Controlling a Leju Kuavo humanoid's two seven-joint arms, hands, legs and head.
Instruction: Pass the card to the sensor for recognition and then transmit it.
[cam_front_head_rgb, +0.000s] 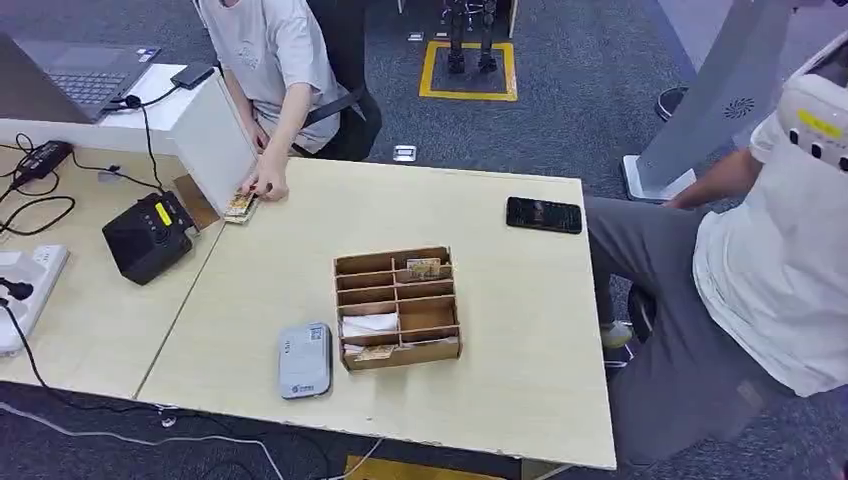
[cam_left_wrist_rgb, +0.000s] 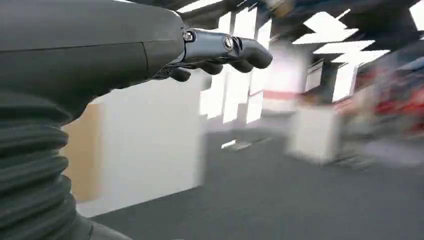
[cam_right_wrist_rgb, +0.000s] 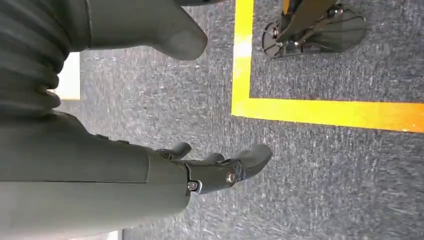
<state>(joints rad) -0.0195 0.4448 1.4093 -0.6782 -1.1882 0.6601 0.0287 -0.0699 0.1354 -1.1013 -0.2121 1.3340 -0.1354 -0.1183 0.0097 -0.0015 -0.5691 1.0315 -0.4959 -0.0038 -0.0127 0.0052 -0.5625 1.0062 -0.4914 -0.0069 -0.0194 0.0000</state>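
On the pale table (cam_front_head_rgb: 480, 380), from left to right: black sensor box (cam_front_head_rgb: 150, 237) with a yellow label, a stack of cards (cam_front_head_rgb: 240, 207) under a seated person's hand (cam_front_head_rgb: 268, 186) by the white partition (cam_front_head_rgb: 215, 140), grey card reader (cam_front_head_rgb: 304, 360), wooden compartment box (cam_front_head_rgb: 398, 307) holding a card (cam_front_head_rgb: 424, 267) in a back slot and papers in front ones, black phone (cam_front_head_rgb: 543, 214) near the far right edge. Off the table, left hand (cam_left_wrist_rgb: 220, 52) empty with fingers loosely apart before a blurred room. Right hand (cam_right_wrist_rgb: 220, 167) likewise empty and spread, over grey carpet beside a yellow floor line (cam_right_wrist_rgb: 320, 110).
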